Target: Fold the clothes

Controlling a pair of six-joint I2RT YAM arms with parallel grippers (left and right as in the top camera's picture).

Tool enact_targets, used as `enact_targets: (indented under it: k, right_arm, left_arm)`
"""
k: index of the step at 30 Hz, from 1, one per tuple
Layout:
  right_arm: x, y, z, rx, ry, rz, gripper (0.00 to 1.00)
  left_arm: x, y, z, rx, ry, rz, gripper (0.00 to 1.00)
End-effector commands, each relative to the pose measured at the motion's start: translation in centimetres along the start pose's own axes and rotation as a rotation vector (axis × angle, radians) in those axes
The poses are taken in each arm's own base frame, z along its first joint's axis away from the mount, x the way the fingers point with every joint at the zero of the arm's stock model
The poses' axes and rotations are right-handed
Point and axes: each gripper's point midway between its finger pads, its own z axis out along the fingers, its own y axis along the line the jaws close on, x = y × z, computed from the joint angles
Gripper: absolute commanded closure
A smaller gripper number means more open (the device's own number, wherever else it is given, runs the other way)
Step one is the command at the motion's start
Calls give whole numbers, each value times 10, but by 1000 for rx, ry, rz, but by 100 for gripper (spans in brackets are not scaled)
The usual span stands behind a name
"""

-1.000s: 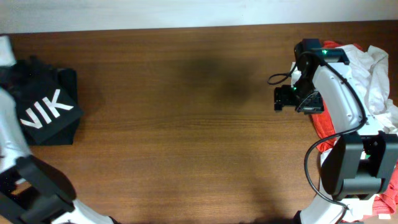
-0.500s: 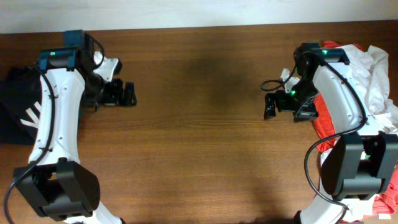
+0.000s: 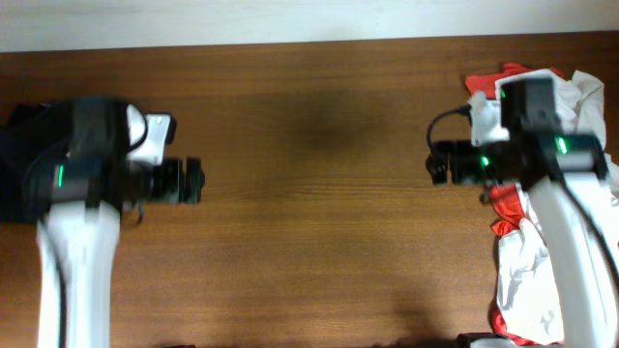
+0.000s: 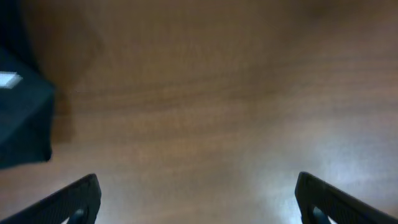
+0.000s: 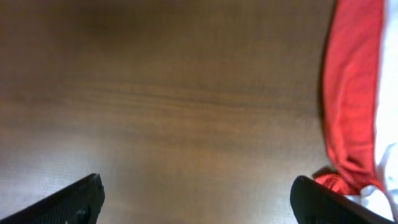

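My left gripper (image 3: 191,182) is wide, nothing between the fingers, and hangs over the bare table (image 3: 309,222). The black shirt (image 3: 19,169) lies near it at the table's left edge. My right gripper (image 3: 437,162) is wide too, also empty. The red shirt (image 5: 351,93) and white shirt (image 3: 585,97) are piled just beside it at the right edge.

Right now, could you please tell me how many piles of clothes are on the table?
2: a black shirt at the left edge and a red-and-white heap at the right edge. The heap may hide more garments.
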Motion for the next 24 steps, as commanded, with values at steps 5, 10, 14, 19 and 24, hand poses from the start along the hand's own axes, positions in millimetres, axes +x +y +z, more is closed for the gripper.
enact_targets:
  k: [5, 10, 14, 19, 24]
  right_arm:
    - [54, -13, -46, 117, -265, -7, 1]
    - [72, -9, -69, 119, -334, -17, 1]
    - [73, -8, -73, 119, -351, -19, 1]
    - [72, -9, -70, 119, -338, -18, 1]
    - [72, -9, -64, 117, -315, -17, 1]
  left_arm:
    - [50, -17, -63, -53, -412, 64, 1]
    - [65, -24, -93, -70, -549, 87, 1]
    - [69, -27, -106, -77, -601, 96, 1]
    - [69, -27, -106, -77, -602, 96, 1]
    - [69, -27, -106, -77, -602, 96, 1]
